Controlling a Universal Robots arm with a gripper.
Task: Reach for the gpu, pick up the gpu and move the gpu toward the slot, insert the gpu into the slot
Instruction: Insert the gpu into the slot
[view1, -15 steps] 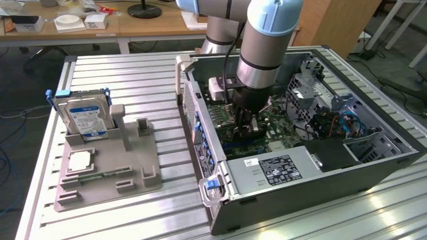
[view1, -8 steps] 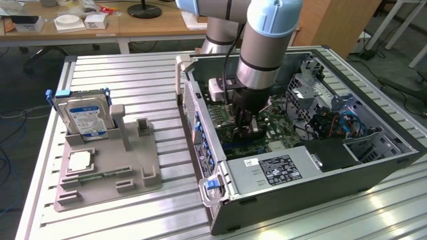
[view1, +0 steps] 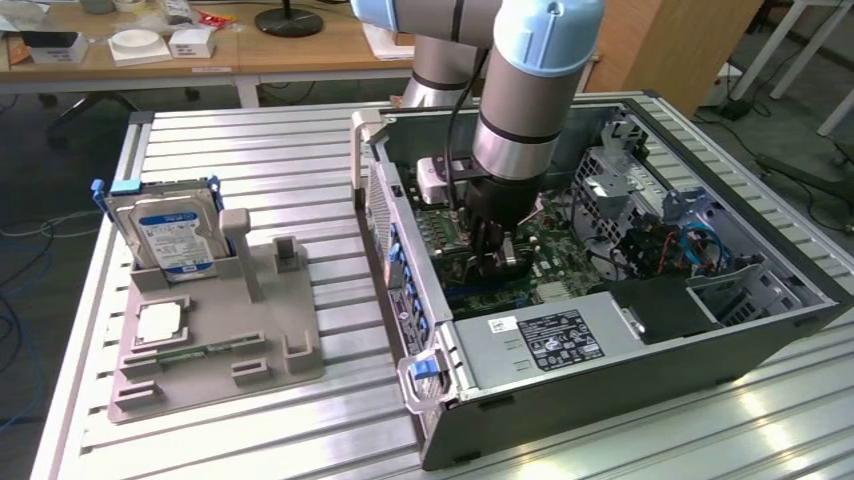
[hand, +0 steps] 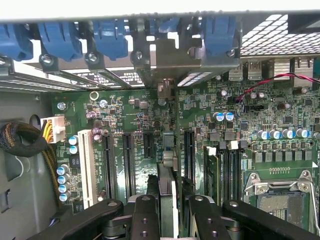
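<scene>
Black two-fingered hand (hand: 167, 212) is down inside the open grey computer case (view1: 627, 345), pinching the thin dark gpu card (hand: 167, 187) edge-on over the green motherboard (hand: 280, 107). Reach, pickup, carry: done. Card stands over a long black slot (hand: 169, 150); full seating cannot be judged.

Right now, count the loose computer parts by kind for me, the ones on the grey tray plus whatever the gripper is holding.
Hard drive: 1
Processor chip: 1
Thin green stick: 1
gpu, in the gripper: 1
Total: 4
</scene>
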